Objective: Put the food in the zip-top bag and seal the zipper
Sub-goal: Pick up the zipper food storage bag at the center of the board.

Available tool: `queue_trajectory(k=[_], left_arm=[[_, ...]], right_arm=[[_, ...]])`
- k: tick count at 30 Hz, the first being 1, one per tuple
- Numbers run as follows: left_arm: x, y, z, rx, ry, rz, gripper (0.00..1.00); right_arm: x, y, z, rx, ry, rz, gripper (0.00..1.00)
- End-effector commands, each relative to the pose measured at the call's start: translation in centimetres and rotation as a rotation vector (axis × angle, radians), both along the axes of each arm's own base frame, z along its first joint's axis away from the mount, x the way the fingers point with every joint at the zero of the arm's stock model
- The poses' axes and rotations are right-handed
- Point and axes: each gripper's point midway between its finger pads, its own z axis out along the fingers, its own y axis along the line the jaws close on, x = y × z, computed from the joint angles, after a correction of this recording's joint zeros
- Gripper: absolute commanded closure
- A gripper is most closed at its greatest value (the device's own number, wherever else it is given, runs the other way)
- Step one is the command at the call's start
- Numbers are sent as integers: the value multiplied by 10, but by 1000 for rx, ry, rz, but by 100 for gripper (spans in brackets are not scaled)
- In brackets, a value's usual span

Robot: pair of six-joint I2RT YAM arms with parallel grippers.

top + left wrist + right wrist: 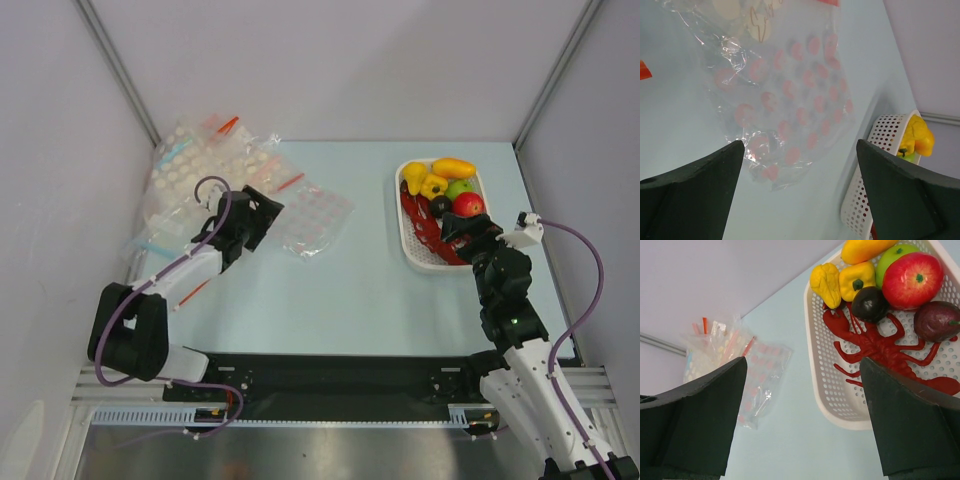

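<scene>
The left claw (266, 218) is spread wide and holds nothing. It hangs over the desk (350, 300) just left of a clear bag printed with pink dots (316, 220), which lies flat between it and the basket (405, 238). Behind it, in the far left corner, more dotted bags sit in a pile (190, 165), with red and blue strips among them. A thin red strip (192, 292) lies on the desk just beside the left forearm. I cannot tell whether it belongs to the plain bag.

The food is all in the white basket at the right: lobster (875, 347), red apple (912, 280), green apple (895, 257), pepper (856, 280), mango (865, 247) and dark fruit (870, 304). The right claw (465, 230), also spread and holding nothing, hovers over the basket's near end, above the lobster.
</scene>
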Motion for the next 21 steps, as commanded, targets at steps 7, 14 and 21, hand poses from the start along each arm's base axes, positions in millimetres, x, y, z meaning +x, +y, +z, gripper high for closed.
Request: queue_trajectory(k=[7, 14, 21], left_arm=[[14, -2, -18, 6, 0, 34, 0], [20, -4, -44, 21, 41, 30, 0], [30, -16, -62, -12, 54, 5, 3]], right_arm=[[2, 0, 9, -4, -38, 0, 0], [2, -1, 8, -2, -35, -6, 0], [2, -2, 9, -1, -35, -12, 0]])
